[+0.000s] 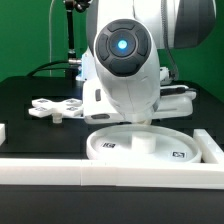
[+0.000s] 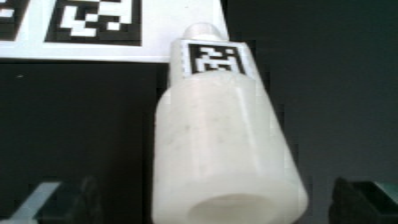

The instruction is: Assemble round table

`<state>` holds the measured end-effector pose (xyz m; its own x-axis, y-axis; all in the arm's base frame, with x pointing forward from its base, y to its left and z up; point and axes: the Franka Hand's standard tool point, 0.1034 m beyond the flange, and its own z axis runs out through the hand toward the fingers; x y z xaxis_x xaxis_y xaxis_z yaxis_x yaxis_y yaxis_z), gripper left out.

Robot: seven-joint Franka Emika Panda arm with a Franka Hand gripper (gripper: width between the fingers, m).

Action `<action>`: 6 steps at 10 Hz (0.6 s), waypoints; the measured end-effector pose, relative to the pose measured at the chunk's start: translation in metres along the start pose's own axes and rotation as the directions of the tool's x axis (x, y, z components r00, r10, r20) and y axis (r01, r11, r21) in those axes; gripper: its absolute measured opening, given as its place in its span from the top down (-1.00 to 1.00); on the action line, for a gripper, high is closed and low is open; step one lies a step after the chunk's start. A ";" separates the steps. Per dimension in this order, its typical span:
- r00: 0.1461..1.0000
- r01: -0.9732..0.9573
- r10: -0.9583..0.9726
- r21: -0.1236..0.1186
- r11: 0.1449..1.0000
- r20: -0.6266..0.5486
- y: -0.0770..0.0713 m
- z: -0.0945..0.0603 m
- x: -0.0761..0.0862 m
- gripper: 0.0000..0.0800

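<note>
- Wrist view: my gripper [image 2: 199, 203] is straddling the leg [image 2: 217, 130], with one dark finger [image 2: 45, 200] showing at each side of its thick near end. I cannot tell whether the fingers are pressing on the leg or standing clear of it.
- The leg is pointing away from the camera. Its tag [image 2: 217, 58] is sitting near the narrower far end, which is reaching toward the marker board [image 2: 80, 20].
- Exterior view: I am low over the table behind the round disc [image 1: 178, 150], which is lying on the black table [image 1: 20, 95] just behind the front border rail [image 1: 60, 172].
- The cross-shaped piece [image 1: 55, 108] is lying flat at the exterior view's left, apart from the disc.
</note>
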<state>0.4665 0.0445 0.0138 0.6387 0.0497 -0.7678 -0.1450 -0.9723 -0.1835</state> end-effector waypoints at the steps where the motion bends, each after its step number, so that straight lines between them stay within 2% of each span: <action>1: 1.000 0.006 -0.006 0.001 1.000 0.000 0.001 0.001 0.000 -0.62; 2: 1.000 0.003 -0.003 0.002 1.000 0.004 0.002 0.003 -0.001 -0.31; 3: 1.000 0.003 -0.003 0.002 1.000 0.008 0.002 0.005 -0.001 -0.31; 4: 1.000 0.003 -0.003 0.002 1.000 0.011 0.002 0.007 -0.002 -0.02; 6: 1.000 0.003 -0.003 0.002 1.000 0.016 0.002 0.010 -0.003 -0.02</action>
<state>0.4568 0.0445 0.0095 0.6271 0.0563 -0.7769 -0.1447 -0.9716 -0.1873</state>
